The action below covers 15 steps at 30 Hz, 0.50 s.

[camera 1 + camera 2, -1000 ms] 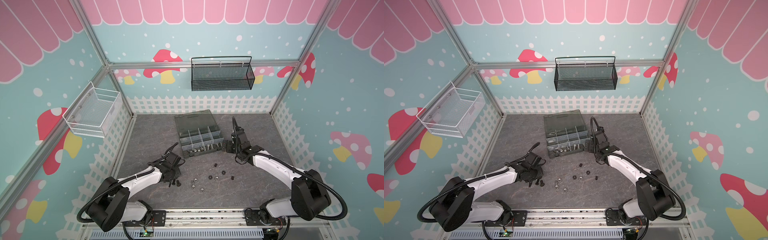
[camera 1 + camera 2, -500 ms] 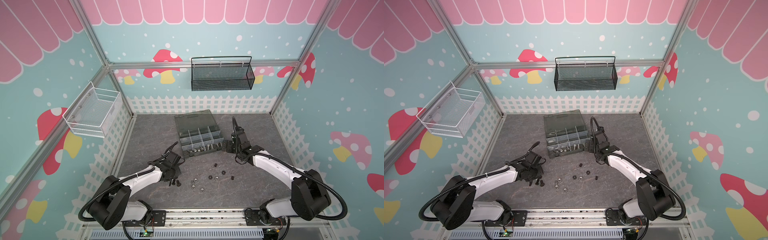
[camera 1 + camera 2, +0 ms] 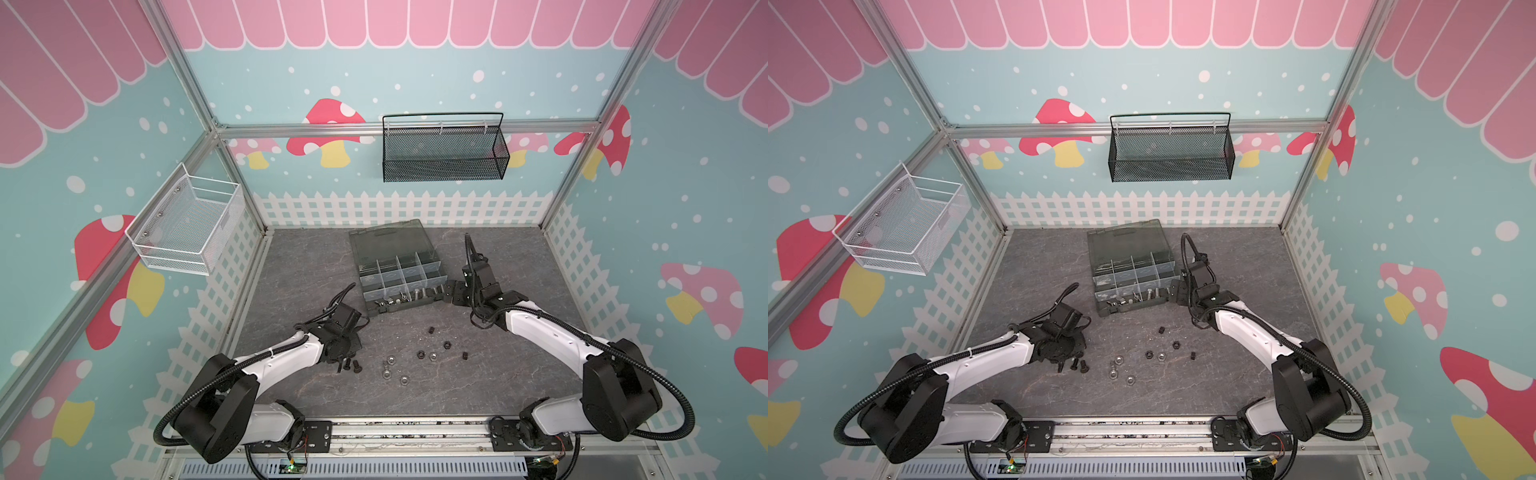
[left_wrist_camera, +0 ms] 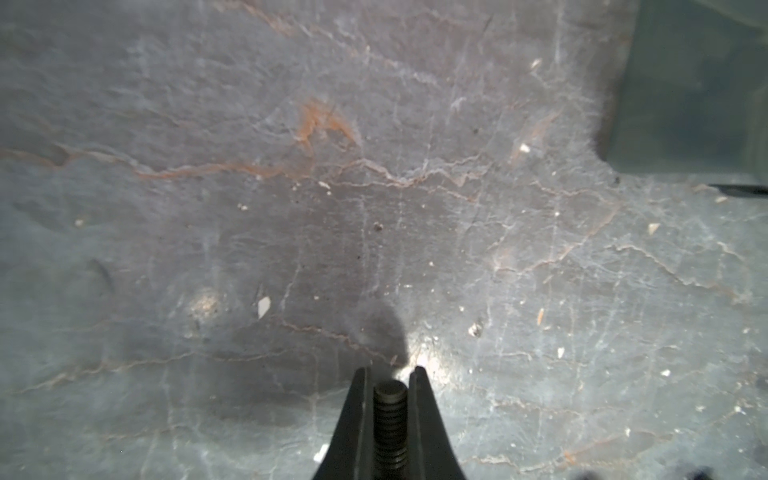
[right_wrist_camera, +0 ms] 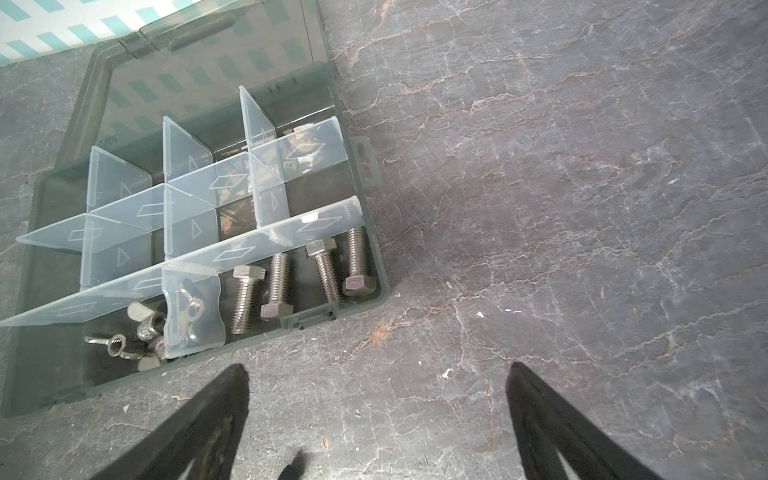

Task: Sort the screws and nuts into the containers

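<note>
Two grippers, two different states. The left gripper [image 4: 390,376] is clamped tight on a short black screw [image 4: 390,419]. The threaded shank runs lengthwise between the jaws with its flat end near the tips, so the pinch lands across the threads. That reads as a pick made for the carry to the box. The screw is dark and matte with a coarse thread; its head is hidden back between the jaws. Bare tabletop [image 4: 291,208] lies ahead of these jaws, and a corner of the organiser box [image 4: 685,104] sits further ahead, off to one side.

The right gripper [image 5: 377,368] has its jaws spread wide with nothing between them, just beside the box's near corner — probably parked out of the way, or ready to steady the box; I can't tell which.

Inside the box, translucent dividers form the compartments [image 5: 232,183]. Four silver bolts [image 5: 245,299] with hex heads lie side by side in the compartment closest to the right jaws. Silver wing nuts [image 5: 143,328] sit in the next one along that row. So the sorting is partly done.

In a top view, loose nuts [image 3: 432,356], some black and some shiny, are scattered on the table between the two grippers. More black screws [image 3: 356,365] lie just beside the left jaws.
</note>
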Available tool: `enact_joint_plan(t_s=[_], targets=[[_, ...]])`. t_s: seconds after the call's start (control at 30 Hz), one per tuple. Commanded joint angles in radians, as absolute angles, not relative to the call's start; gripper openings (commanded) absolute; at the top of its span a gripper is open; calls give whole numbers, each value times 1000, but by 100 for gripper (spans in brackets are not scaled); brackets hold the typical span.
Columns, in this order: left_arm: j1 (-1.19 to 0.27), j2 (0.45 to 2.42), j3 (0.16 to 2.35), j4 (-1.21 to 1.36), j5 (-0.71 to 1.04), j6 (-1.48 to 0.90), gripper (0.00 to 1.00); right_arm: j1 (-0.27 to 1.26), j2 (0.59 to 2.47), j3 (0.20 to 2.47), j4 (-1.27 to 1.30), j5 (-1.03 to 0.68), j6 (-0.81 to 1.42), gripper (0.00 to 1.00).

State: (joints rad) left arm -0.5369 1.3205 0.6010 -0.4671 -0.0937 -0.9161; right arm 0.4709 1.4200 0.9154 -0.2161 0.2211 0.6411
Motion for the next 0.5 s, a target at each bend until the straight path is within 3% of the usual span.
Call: enact_joint_plan(t_s=[0.0,0.47], targets=[[-525,1289,635,-460,-130,-918,0,468,1423,922,-219,233,658,98],[-471,1351,823,-311,-124,-813,0,468,1404,917,-218,224,661,98]])
